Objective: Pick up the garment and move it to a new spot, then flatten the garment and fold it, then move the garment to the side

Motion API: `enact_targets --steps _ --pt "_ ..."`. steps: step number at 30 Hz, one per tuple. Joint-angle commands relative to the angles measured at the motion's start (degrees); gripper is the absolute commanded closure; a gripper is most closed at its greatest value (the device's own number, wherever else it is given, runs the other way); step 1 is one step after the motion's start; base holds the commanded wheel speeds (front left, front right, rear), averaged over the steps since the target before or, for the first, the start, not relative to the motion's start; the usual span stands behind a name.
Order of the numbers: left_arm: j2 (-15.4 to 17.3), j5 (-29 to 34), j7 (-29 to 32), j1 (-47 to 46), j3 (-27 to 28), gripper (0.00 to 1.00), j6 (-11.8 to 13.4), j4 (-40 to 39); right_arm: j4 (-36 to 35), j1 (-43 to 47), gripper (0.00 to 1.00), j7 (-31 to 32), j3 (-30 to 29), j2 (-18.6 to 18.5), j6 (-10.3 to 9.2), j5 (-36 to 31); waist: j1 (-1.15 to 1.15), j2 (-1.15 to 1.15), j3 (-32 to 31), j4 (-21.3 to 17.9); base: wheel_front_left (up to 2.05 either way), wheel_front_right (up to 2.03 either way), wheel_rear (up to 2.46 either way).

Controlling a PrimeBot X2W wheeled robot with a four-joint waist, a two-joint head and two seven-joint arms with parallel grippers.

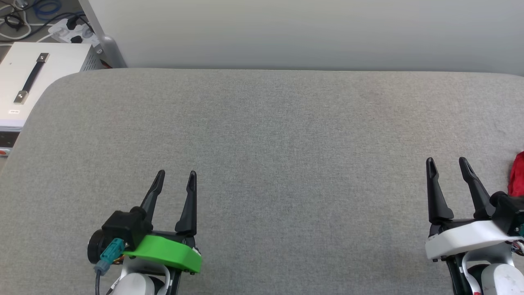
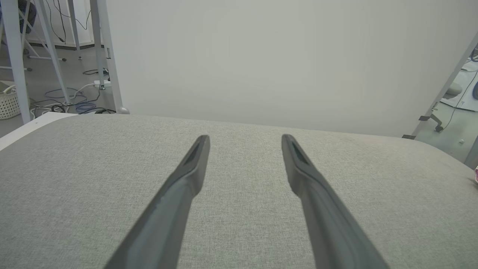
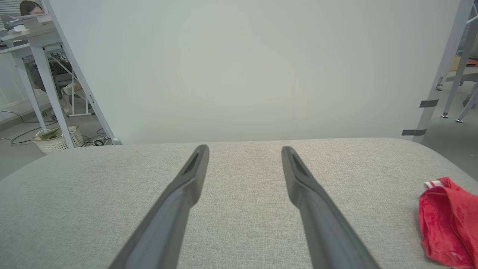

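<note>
With the left claw and the right claw both held apart and empty over the grey tabletop, the garment, bunched at the right edge, could be nudged off if approached from the left.

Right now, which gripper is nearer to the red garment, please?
Right. The right gripper is just left of the garment, not touching; the left gripper is much farther left.
</note>
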Motion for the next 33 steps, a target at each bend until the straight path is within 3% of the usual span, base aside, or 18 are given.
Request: enact_targets --steps 1,29,30,33 --pt "-0.50 0.78 -0.32 0.84 0.34 0.00 -0.32 0.01 0.43 0.50 0.00 -0.54 0.13 0.15 -0.05 -0.62 0.00 0.00 -0.15 0.10 0.00 0.00 0.00" --pt "-1.62 0.96 -0.33 0.85 1.27 0.00 -0.51 -2.86 1.08 0.17 0.00 -0.43 0.95 0.22 -0.05 -0.79 0.00 0.00 0.18 0.04 0.00 0.00 0.00" --pt "-1.35 1.14 0.01 0.32 1.34 1.00 -0.32 -2.71 1.27 0.00 1.00 -0.26 0.86 0.01 0.00 -0.58 0.00 0.00 0.18 0.03 0.00 0.00 0.00" --pt "-1.32 1.16 0.12 0.31 1.42 1.00 -0.32 -2.65 1.30 -0.01 1.00 -0.23 0.86 -0.03 0.00 -0.57 0.00 0.00 0.21 0.03 0.00 0.00 0.00"
